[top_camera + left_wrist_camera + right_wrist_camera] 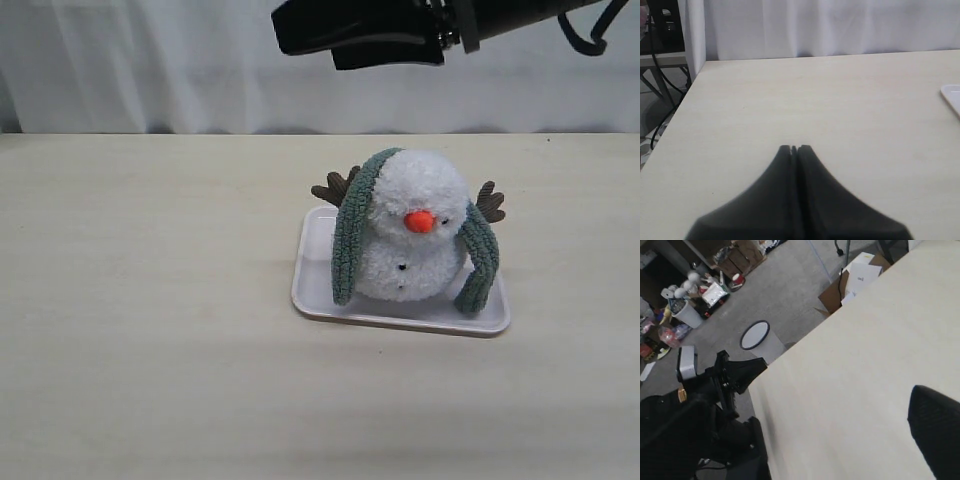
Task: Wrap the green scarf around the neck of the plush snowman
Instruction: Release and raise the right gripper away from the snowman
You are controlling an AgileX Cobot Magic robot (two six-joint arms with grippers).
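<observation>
Before you: a fluffy white plush snowman with orange nose, black buttons and brown corduroy twig arms; a fuzzy dull-green knitted scarf; a white rectangular tray; a pale beige tabletop.

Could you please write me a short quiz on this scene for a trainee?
1. True or false: the snowman lies flat on its back.
2. Where do the two ends of the scarf hang?
A. both on the same side of him
B. one down each side of him
C. tied in a knot in front
3. Fill in: the jaws of the left gripper are ____.

Key
1. False: it sits upright on the tray.
2. B
3. shut
</observation>
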